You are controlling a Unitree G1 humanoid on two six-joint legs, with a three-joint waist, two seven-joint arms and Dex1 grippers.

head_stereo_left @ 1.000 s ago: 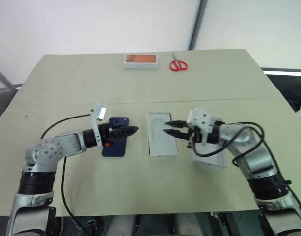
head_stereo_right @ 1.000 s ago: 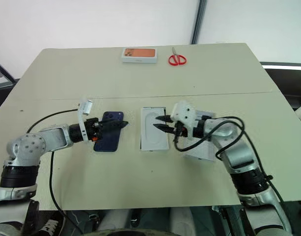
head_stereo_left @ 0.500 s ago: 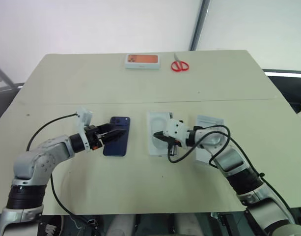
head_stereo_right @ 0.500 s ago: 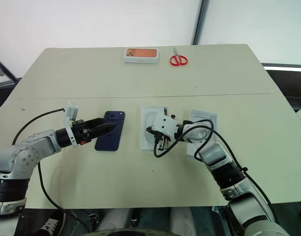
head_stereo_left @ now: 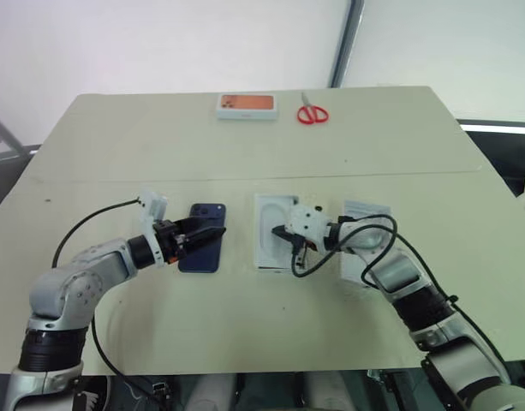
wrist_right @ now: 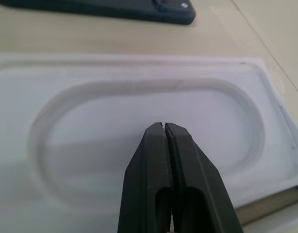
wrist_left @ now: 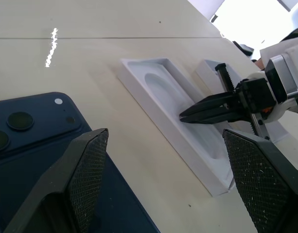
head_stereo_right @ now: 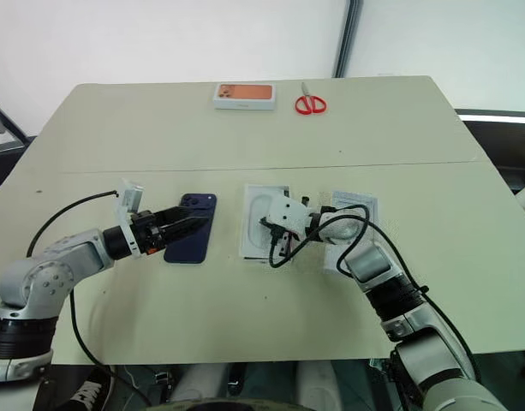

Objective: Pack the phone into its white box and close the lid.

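Note:
The dark blue phone [head_stereo_left: 202, 250] lies flat on the table, camera cluster at its far end. My left gripper [head_stereo_left: 209, 235] hovers open just above it, and in the left wrist view only the left finger is over the phone [wrist_left: 37, 145]. To its right sits the white box [head_stereo_left: 276, 243], its insert tray [wrist_right: 139, 116] showing an oval recess. My right gripper [wrist_right: 164, 127] is shut, its tip low over that recess with nothing in it. The lid [head_stereo_left: 368, 212] lies beside the box, inside up, partly covered by my right arm.
A white box with an orange picture [head_stereo_left: 245, 104] and red scissors [head_stereo_left: 312, 114] lie at the table's far edge. A seam crosses the tan table [head_stereo_left: 116, 154] just beyond the phone. Cables loop from both wrists.
My right gripper has dropped and moved in over the box's insert tray, uncovering more of the lid. The left gripper stays open over the phone.

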